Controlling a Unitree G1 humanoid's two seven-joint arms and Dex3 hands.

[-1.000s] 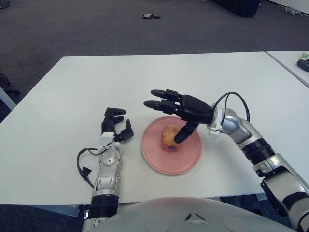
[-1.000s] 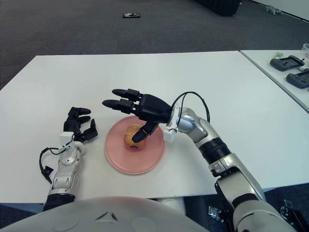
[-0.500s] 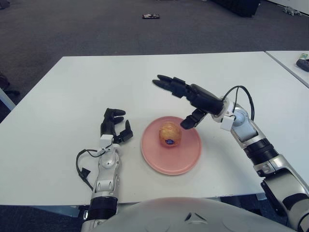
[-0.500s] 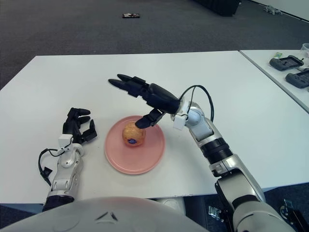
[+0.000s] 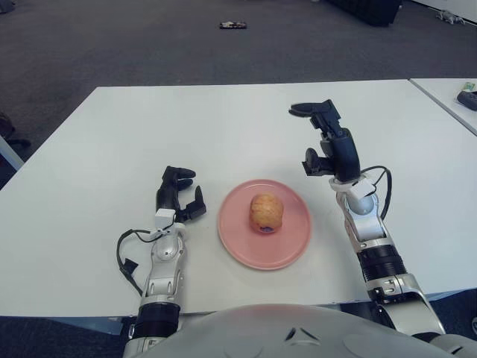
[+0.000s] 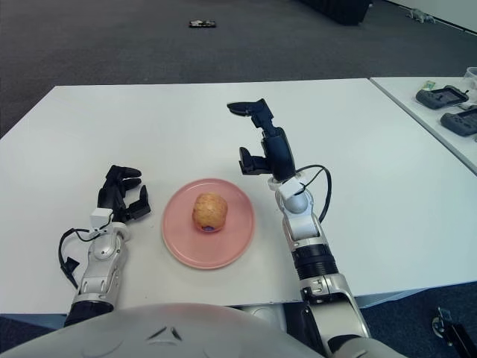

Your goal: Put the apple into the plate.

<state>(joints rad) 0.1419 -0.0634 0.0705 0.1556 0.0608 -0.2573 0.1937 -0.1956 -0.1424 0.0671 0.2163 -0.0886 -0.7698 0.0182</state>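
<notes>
Small round yellow-red apple (image 5: 266, 212) sits on the shallow pink round plate (image 5: 232, 240), roughly at the plate's centre, a dark sticker showing on its near face; it stands upright and nothing touches it. Plate lies on the flat white counter (image 5: 112, 134), near the front edge, between the two arms. Right robot hand (image 5: 326, 139) is raised above the counter to the right of the plate and a little farther back, forearm rising almost vertically from the near edge; its black fingers are spread and relaxed, one pointing left at the top, the thumb lower down, and they hold nothing. Apple lies down, left and nearer from this hand, well apart, with clear air between. Left robot hand (image 5: 178, 194) rests on the counter just left of the plate, fingers loosely curled upward, holding nothing, not touching the rim. Of the two, the left hand is closer to the plate along the counter, though the right one is the hand lifted off it. Apple is near-round, so no long axis worth noting; its stem line cannot be made out. Judgement: the placement looks complete, the fruit inside the rim and settled, and what remains is only to bring the right arm down to rest clear of the plate's right edge. Risk seems low; a low sweep leftward could clip the rim. Dark carpet (image 5: 149, 45) beyond the far edge, with a small dark object (image 5: 233, 25) lying on it.
</notes>
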